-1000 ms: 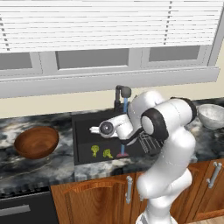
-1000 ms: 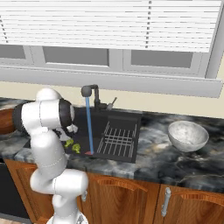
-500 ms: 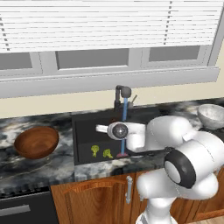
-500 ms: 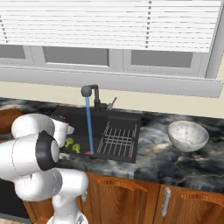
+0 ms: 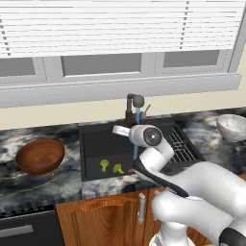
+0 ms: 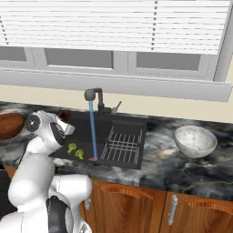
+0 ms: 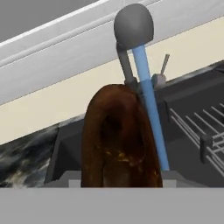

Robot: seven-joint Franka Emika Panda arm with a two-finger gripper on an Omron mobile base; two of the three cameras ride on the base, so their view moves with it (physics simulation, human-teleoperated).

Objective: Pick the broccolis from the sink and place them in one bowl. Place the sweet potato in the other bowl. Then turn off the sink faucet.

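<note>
A: Change since earlier frame?
B: Arm has swung lower; end effector grips sweet potato above sink.
A: Containers?
B: Sink holds two broccolis; wooden bowl sits on surface.

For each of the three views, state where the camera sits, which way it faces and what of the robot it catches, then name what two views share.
Left base view: behind the arm's left, facing the sink and wooden bowl; arm at lower right.
Right base view: behind its right, facing the speckled bowl; arm at lower left.
Hand view: on the hand, facing the faucet past the held sweet potato.
Both base views share the broccolis, water stream and rack.
</note>
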